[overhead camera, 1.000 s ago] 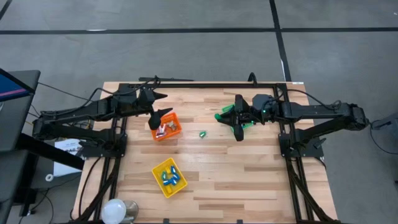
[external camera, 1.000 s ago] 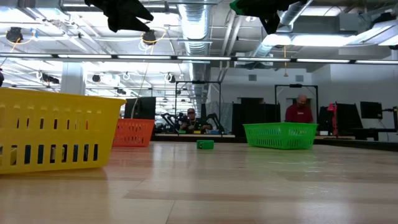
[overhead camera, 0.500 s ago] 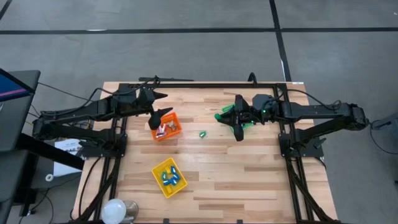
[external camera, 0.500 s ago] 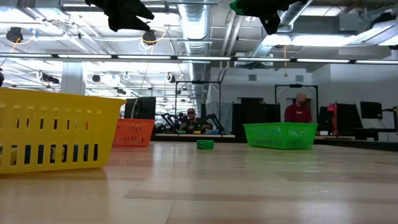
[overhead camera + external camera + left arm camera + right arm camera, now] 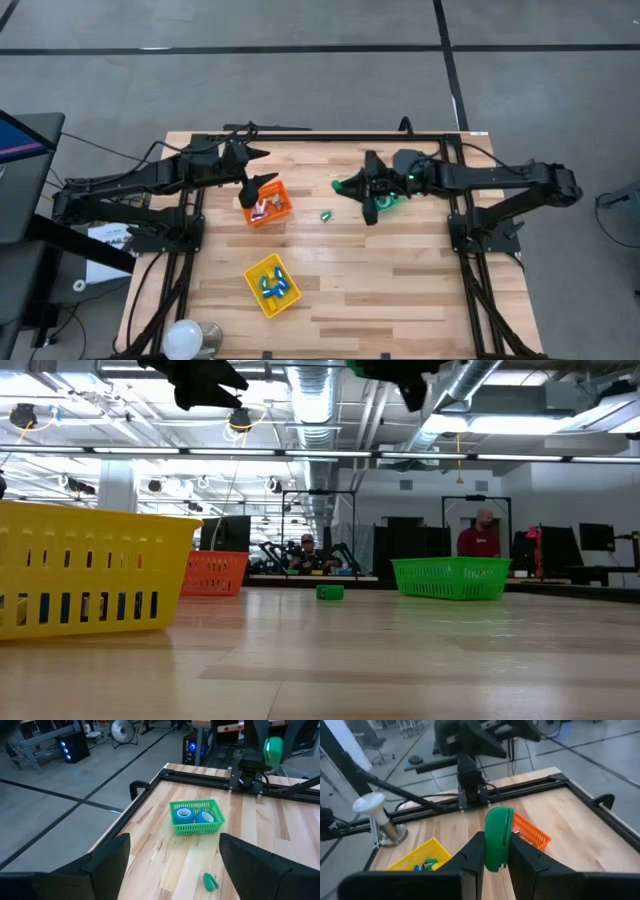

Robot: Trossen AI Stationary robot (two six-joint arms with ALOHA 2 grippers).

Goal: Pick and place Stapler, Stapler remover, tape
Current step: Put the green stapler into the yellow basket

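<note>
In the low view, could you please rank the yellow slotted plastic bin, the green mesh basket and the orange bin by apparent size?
1. Yellow slotted plastic bin, largest, though it sits nearest the camera.
2. Green mesh basket.
3. Orange bin, partly hidden behind the yellow one.

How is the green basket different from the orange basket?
The green basket holds round blue tape rolls; the orange basket holds a jumble of small red and white things that I cannot name. The left hand hangs open over the orange basket, while the right hand near the green basket grips a green piece. Both baskets are small plastic ones with slotted walls, standing on the wooden table.
</note>
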